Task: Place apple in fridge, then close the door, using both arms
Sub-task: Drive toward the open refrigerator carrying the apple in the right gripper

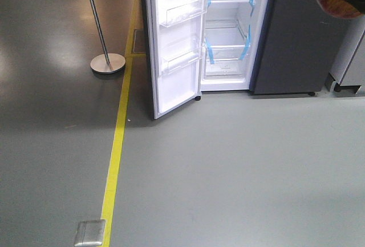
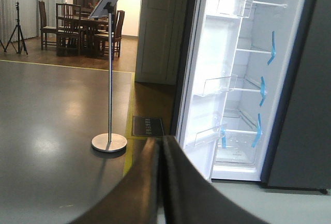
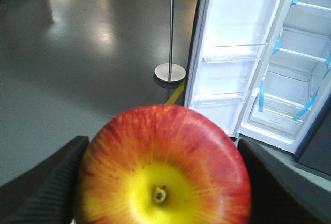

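Note:
The apple (image 3: pixel 163 167), red with a yellow centre, fills the bottom of the right wrist view, and my right gripper (image 3: pixel 160 146) is shut on it, one dark finger on each side. A sliver of the apple (image 1: pixel 342 6) shows at the top right of the front view. The fridge (image 1: pixel 234 30) stands open ahead, white inside with blue tape strips. Its door (image 1: pixel 177 41) is swung wide to the left, with clear bins on its white lining. My left gripper (image 2: pixel 161 145) is shut on nothing, with its fingers pressed together and pointing towards the door's (image 2: pixel 207 69) lower edge.
A metal pole stand with a round base (image 1: pixel 107 63) stands left of the door. A yellow floor line (image 1: pixel 117 144) runs forward past a metal floor plate (image 1: pixel 90 233). A grey cabinet (image 1: pixel 351 59) stands right of the fridge. Table and chairs (image 2: pixel 83 27) are far off.

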Robot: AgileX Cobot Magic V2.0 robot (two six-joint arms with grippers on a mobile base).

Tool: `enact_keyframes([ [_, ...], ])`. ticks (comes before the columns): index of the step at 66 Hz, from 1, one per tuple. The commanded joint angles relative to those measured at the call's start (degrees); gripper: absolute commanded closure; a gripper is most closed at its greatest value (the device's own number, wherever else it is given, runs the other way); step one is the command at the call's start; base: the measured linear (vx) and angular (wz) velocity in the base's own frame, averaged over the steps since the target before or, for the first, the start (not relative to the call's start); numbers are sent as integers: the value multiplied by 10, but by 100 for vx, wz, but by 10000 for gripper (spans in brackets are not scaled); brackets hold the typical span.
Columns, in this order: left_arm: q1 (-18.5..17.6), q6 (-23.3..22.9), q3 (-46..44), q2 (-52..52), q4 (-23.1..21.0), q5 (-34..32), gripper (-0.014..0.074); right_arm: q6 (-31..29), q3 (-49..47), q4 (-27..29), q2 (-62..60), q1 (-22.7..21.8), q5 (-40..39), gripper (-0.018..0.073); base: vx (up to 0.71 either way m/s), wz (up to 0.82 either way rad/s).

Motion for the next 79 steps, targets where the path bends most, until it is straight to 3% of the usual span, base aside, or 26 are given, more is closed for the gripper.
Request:
enact_keyframes([
  [1, -1, -5, -11, -9, -4, -42, 603, -4, -17, 20, -12, -1, -36, 451, 22, -5],
  [79, -1, -5, -11, -9, -4, -42, 603, -4, -17, 20, -12, -1, -36, 451, 19, 1],
])
